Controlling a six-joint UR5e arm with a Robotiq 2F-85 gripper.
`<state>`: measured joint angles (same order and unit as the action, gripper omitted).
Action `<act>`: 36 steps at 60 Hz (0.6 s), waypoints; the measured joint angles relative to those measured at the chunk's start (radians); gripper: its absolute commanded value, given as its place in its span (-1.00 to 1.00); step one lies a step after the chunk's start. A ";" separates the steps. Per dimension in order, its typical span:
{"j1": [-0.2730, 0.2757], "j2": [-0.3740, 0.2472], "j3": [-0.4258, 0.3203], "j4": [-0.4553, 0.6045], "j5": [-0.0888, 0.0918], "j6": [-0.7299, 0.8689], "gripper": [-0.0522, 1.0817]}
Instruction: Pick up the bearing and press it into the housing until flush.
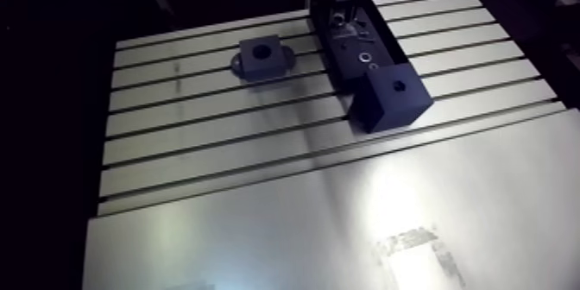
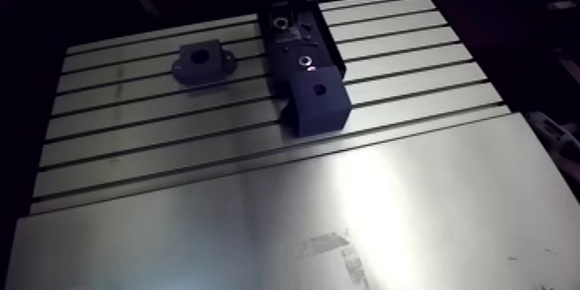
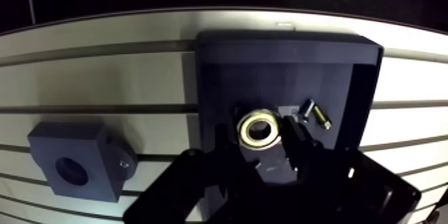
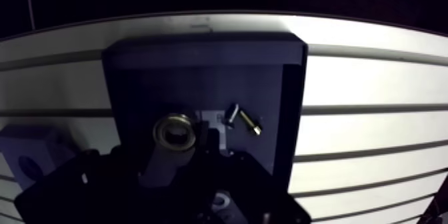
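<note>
The pincer [image 3: 259, 144] stood wide, its fingers straddling the bearing [image 3: 244, 129] that lay in the tray [image 3: 347, 73]. It was not yet gripped. The housing [image 3: 73, 167], well off beside the pincer, sat empty, so grasping, carrying and pressing all remained.

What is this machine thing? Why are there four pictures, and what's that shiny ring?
It is a robot arm at a metal table with grooves. Two pictures come from a camera up on the arm, looking down at the table. The other two come from a camera on the wrist, behind the end effector, the part that grabs. Each camera has two eyes, so you see everything twice. On the table sits a dark tray with the shiny ring, a bearing, and small screws inside. Beside the tray stands a dark block with a round hole, the housing; the ring is meant to go in there. The end effector is down at the bearing, but I cannot tell if it grips it yet.
</note>
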<state>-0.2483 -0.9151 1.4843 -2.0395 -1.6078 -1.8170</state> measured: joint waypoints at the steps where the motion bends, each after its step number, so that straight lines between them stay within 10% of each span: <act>1: 0.000 -0.001 0.000 0.000 0.000 0.000 0.09; 36: 0.011 -0.094 -0.002 0.072 -0.002 0.009 0.21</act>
<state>-0.2374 -1.0093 1.4823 -1.9675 -1.6099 -1.8082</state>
